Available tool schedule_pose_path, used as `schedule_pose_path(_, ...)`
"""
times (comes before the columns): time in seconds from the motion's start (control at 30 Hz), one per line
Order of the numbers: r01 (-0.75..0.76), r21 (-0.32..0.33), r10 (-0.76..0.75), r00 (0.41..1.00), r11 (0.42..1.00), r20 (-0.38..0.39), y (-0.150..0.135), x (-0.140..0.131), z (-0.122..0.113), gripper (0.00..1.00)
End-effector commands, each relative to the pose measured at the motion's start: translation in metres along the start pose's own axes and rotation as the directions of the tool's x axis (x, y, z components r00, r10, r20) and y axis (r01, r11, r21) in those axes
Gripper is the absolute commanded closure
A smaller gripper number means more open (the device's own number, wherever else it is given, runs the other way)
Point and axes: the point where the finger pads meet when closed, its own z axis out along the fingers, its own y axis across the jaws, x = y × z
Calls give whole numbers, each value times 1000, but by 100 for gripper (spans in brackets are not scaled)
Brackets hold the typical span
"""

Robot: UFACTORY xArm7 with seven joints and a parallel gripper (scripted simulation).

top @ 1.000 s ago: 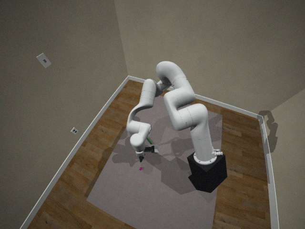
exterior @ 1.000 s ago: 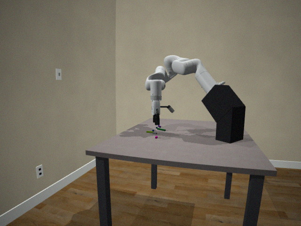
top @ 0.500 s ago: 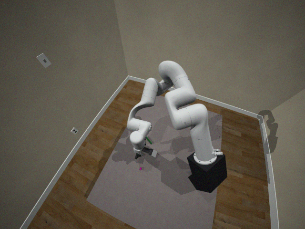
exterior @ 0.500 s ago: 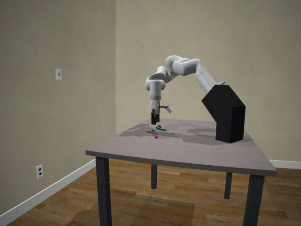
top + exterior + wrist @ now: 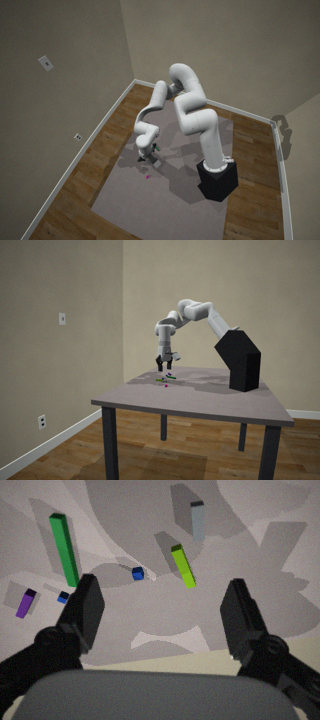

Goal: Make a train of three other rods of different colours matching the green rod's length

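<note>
We find the green rod [image 5: 64, 549] lying flat on the grey table [image 5: 180, 405], a long, square-sectioned bar of saturated green and the longest piece in the wrist view, where it runs from upper left down to the left finger [image 5: 86, 607]. In the exterior view it [image 5: 171, 377] shows as a thin dark green sliver in the rod cluster below the gripper. The top view shows only a short stub of it [image 5: 156, 147] beside the wrist; the arm covers the rest.

The other rods lie apart from one another, none joined end to end. In the wrist view the lime rod [image 5: 183, 566] sits right of centre, angled slightly, with the pale grey rod [image 5: 198, 520] above it. One blue cube [image 5: 138, 573] lies between the green and lime rods; a second blue cube [image 5: 63, 597] lies near the green rod's lower end. The purple rod [image 5: 25, 603] lies at the far left edge. The magenta rod [image 5: 166, 385] rests nearest the table's front, well apart from the rest, and is plain in the top view [image 5: 147, 176].

The gripper [image 5: 162, 615] hangs above the table with its fingers spread wide and nothing between them. In the exterior view it [image 5: 163, 367] points straight down, clear of the surface.

The white arm [image 5: 191, 103] stands on a black pedestal [image 5: 248, 374] at the table's right rear.
</note>
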Motion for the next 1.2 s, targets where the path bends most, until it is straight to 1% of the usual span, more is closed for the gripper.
schedule_pose_path(0.0,-111,-6,111,994,994,9,-1,-3,-1,0)
schedule_pose_path(0.03,-191,-7,191,982,982,9,-3,-5,-1,0)
schedule_pose_path(0.13,-257,-8,257,966,966,8,-5,-7,-2,0)
schedule_pose_path(0.27,-361,-9,361,932,932,7,-7,-10,-2,0)
schedule_pose_path(0.5,-532,-12,532,847,847,6,-11,-16,-3,0)
schedule_pose_path(0.57,-532,-12,532,847,847,6,-11,-16,-3,0)
schedule_pose_path(0.6,-595,-13,595,804,804,5,-13,-18,-3,0)
schedule_pose_path(0.77,-692,-14,692,722,722,3,-16,-21,-3,0)
schedule_pose_path(1.07,-847,-16,847,531,531,-2,-21,-28,-5,0)
schedule_pose_path(1.13,-847,-16,847,531,531,-2,-21,-28,-5,0)
schedule_pose_path(1.17,-872,-17,873,489,488,-3,-22,-30,-5,0)
